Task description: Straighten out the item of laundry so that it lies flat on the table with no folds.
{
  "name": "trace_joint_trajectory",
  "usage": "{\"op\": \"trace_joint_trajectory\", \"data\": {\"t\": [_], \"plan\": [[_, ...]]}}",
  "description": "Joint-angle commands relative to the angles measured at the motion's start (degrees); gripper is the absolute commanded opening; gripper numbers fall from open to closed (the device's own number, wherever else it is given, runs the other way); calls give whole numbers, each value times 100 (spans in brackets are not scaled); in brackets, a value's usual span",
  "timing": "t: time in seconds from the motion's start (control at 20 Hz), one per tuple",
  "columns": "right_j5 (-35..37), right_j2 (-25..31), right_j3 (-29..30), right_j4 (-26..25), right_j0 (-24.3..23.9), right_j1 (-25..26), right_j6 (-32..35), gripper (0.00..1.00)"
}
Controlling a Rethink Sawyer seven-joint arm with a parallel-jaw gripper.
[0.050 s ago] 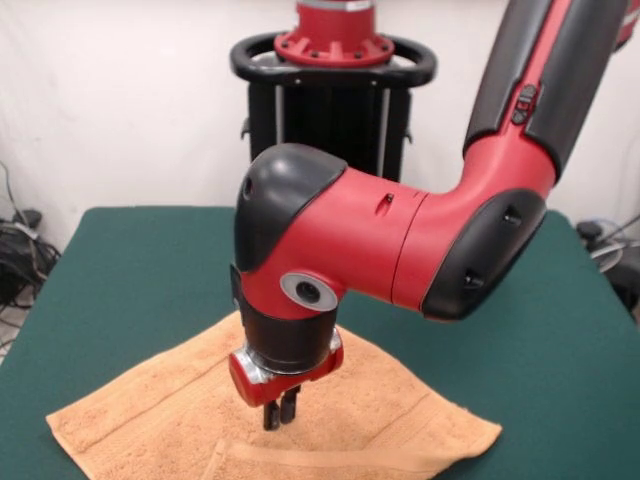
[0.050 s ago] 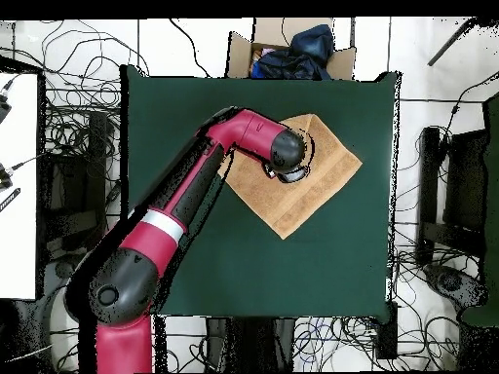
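Saw a plain white wall [image 1: 120, 100] across the back in the front view, evenly lit, with black cables [image 1: 18, 250] bunched at 9 o'clock. Looked down in the overhead view on a pale floor [image 2: 409, 58] strewn with tangled black wires [image 2: 73, 127] at 9, 3 and 6 o'clock. Found an open cardboard box [image 2: 239, 49] holding dark blue cloth [image 2: 302, 49] at 12 o'clock, a white panel [image 2: 18, 185] at the 9 o'clock edge, and dark furniture [image 2: 458, 195] at 3 o'clock.

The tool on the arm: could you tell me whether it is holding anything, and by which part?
Nothing is held. The tool hangs shut just above the middle of the towel, with no cloth between its tips.
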Motion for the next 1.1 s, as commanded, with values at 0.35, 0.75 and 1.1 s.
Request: {"op": "trace_joint_trajectory", "data": {"t": [0.35,0.75,1.1], "plan": [[242,542,-1129,268,-50,1178,1141,0],[-740,324,-1210,-146,-70,1354,1313,0],[-787,325,-1142,-211,-44,1408,1216,0]]}}
